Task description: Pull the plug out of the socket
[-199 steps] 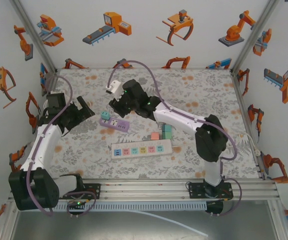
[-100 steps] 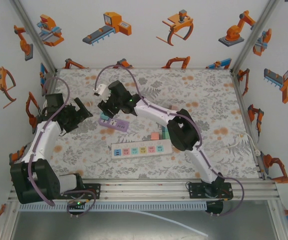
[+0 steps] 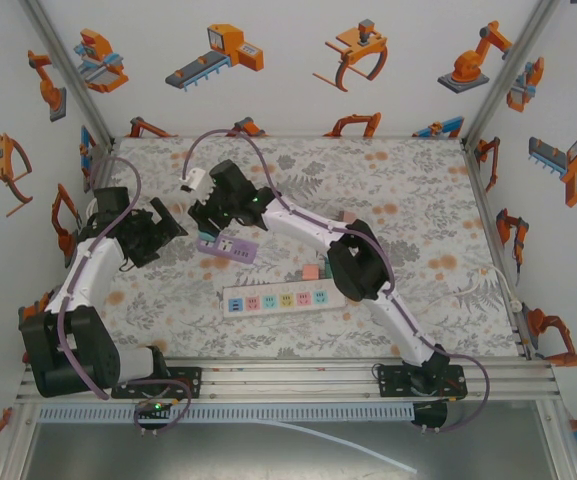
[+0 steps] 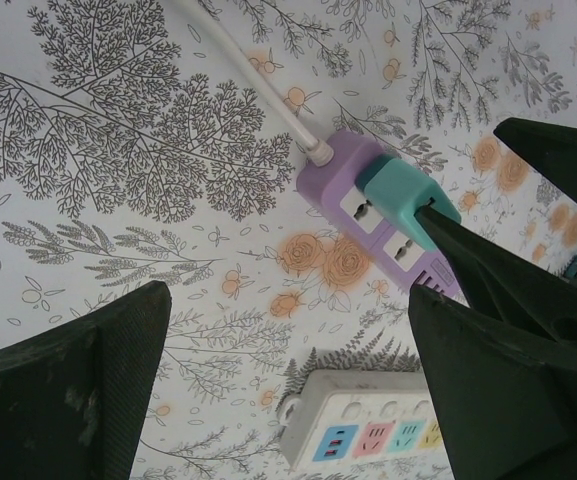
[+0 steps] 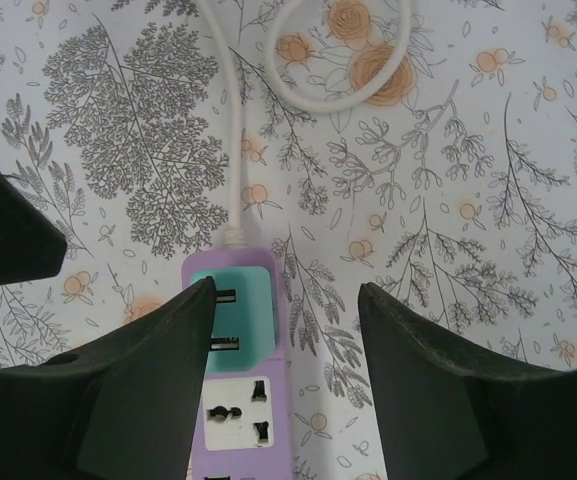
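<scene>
The socket is a purple power strip (image 3: 230, 245) (image 4: 368, 215) (image 5: 236, 400) lying on the flowered table. A teal plug (image 4: 398, 192) (image 5: 253, 310) stands in its end slot, beside the white cord (image 5: 236, 150). My right gripper (image 3: 208, 212) (image 5: 286, 290) hovers open above that end. Its left finger (image 5: 138, 400) overlaps the plug's left edge, and its right finger hangs over bare table. In the left wrist view that dark finger (image 4: 488, 265) touches the plug's side. My left gripper (image 3: 163, 225) (image 4: 288, 295) is wide open to the left of the strip, holding nothing.
A white power strip (image 3: 281, 298) (image 4: 368, 432) with coloured sockets lies nearer the arms. Small pink and teal blocks (image 3: 318, 268) sit just behind it. The purple strip's cord (image 4: 258, 80) runs toward the back and loops (image 5: 368, 60) on the table.
My right arm has swung left and brought its gripper over the plug end of the purple strip, jaws slightly wider. The left gripper has barely shifted.
</scene>
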Controlling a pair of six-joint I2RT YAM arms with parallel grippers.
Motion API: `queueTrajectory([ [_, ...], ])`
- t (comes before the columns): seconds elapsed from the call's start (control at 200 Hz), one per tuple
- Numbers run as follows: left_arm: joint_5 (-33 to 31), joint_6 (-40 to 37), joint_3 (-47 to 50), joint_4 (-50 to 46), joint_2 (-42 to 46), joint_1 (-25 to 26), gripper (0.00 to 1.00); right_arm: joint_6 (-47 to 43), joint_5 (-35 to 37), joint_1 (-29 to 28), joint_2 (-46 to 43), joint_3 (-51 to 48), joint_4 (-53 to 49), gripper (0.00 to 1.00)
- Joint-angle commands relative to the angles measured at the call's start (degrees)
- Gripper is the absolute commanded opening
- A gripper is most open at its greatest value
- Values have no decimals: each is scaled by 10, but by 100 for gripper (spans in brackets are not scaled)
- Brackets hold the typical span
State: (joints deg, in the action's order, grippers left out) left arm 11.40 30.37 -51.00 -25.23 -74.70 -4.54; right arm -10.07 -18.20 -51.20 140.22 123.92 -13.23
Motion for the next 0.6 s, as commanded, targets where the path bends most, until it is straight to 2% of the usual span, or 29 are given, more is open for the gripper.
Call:
queueTrajectory([
  [0.0,-9,30,8,15,-8,-1,93,10,-52,-7,28,17,-29,60],
  [0.125,-2,39,15,32,-23,4,93,14,-57,-7,30,16,-19,65],
  [0.27,-8,44,22,41,-36,10,92,14,-65,-8,26,20,-23,65],
  [0.315,-13,48,26,44,-38,9,92,12,-76,-9,17,14,-21,70],
  [0.446,-25,61,33,49,-37,10,89,7,-80,-16,-31,-34,7,71],
  [0.596,-37,74,43,53,-31,9,85,-13,-35,-28,-77,-102,50,71],
])
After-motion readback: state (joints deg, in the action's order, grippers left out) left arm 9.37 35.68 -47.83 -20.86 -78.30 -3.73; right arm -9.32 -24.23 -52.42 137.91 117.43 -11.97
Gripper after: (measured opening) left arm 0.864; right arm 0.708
